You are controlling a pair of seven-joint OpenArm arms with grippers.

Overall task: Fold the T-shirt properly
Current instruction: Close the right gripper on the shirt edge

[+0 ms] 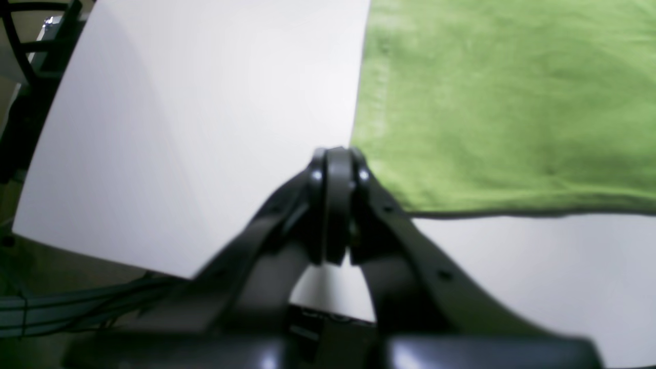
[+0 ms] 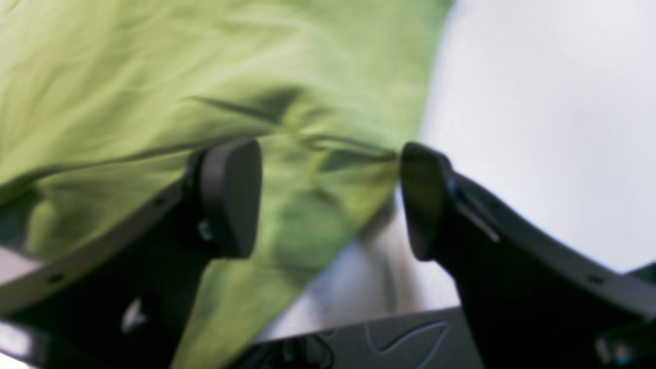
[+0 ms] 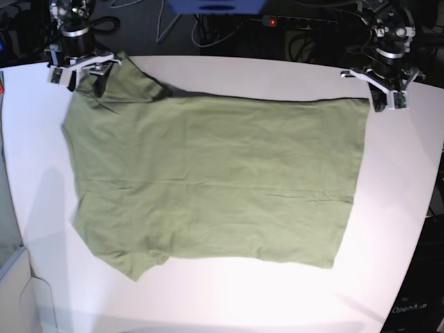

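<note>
Listing by view, left wrist camera first. Left gripper [image 1: 335,169]: black, curved fingers, tips pressed together, no cloth visible between them. It sits just off the corner of the plain olive-green short-sleeved cotton T-shirt [image 1: 502,107], whose stitched hem edge runs up the frame from that corner; whether the tips touch the fabric cannot be told. Cloth lies flat on the smooth white tabletop [image 1: 195,128]. Table corner visible at lower left, with dark cables [image 1: 66,307] beyond it on the floor.

Right wrist camera, blurred. Right gripper [image 2: 330,197]: black, two rounded pads spread wide apart. Green fabric, creased and bunched, lies beneath and between the pads; the right-hand pad stands at the cloth's edge, over bare white table [image 2: 538,128]. Contact between pads and cloth cannot be told.

Base camera. T-shirt spread flat across the middle of the round-edged white table, lengthwise left to right, with shallow wrinkles. Sleeves and shoulder end at the view's left, straight bottom hem at the view's right. Far sleeve [image 3: 121,80] slightly rucked up under the right arm's gripper at upper left, which stands over it. Near sleeve [image 3: 132,260] lies flat toward the lower left. Left arm's gripper at upper right, beside the far hem corner [image 3: 361,104]. Dark equipment and cabling [image 3: 229,28] behind the table's far edge.
</note>
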